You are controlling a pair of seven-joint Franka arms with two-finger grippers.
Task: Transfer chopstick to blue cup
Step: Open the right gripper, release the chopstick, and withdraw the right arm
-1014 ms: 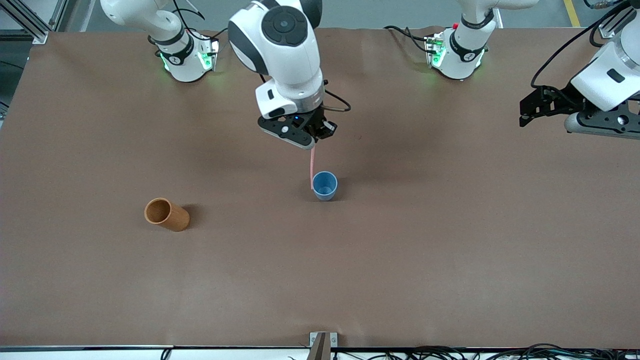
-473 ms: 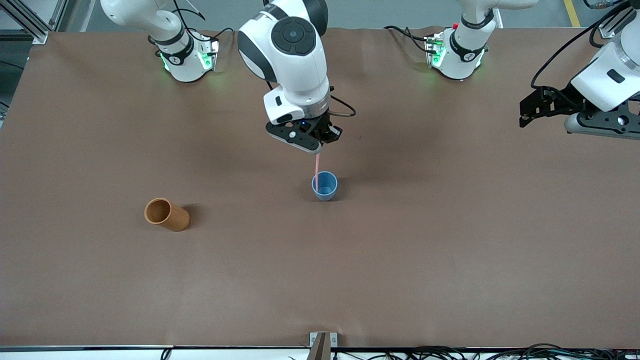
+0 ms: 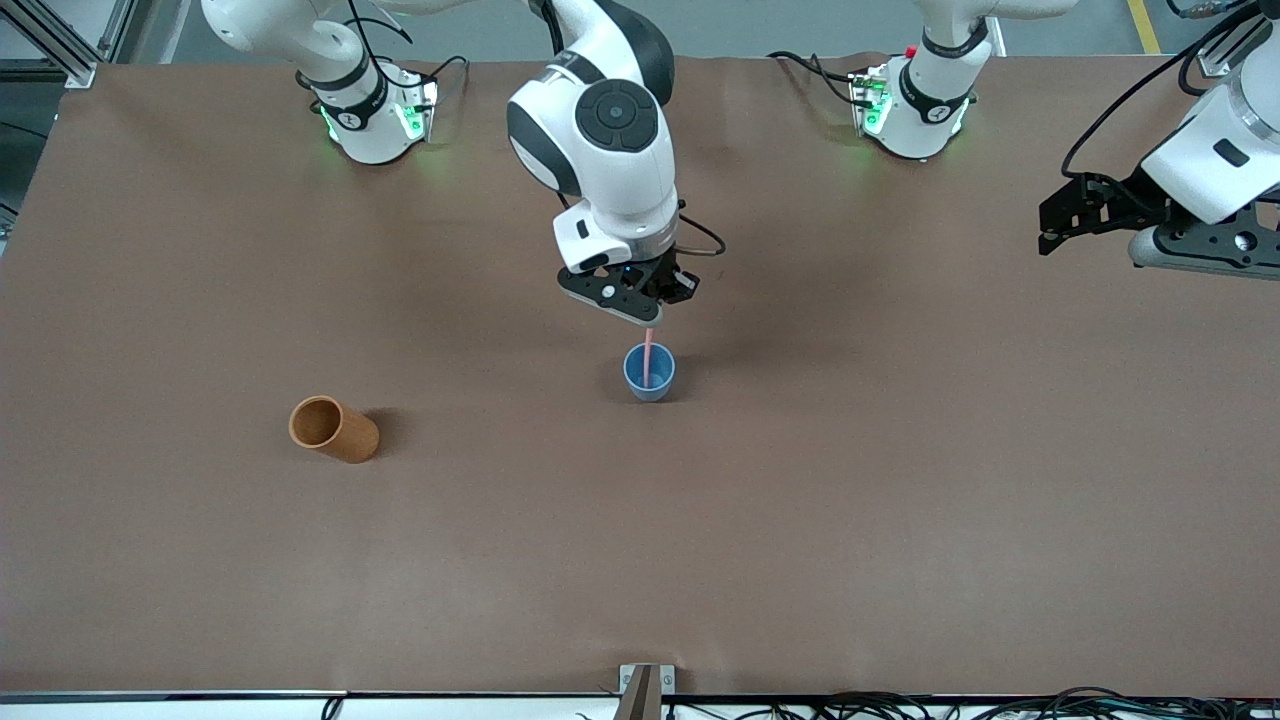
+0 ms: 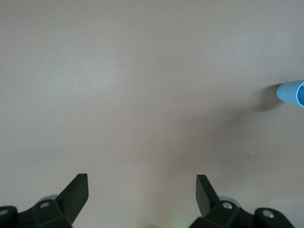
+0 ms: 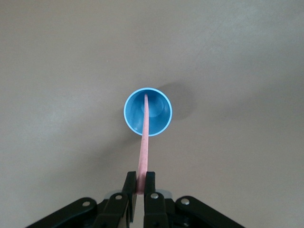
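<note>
One chopstick (image 5: 144, 142) tip inside blue cup (image 5: 164, 124)

1. Pink chopstick (image 5: 144, 142) in the black right gripper (image 5: 140, 187).
2. Blue cup (image 5: 164, 124) below it, lighter rim.
3. Orange-brown cup (image 3: 334, 429), well apart.
4. Plain brown table (image 3: 900, 500).

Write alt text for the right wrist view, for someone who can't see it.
The right pincer, shut on a pink chopstick, holds it over an upright blue cup seen from above, with the stick's lower end inside the cup's mouth. The cup stands on a plain brown table.
</note>
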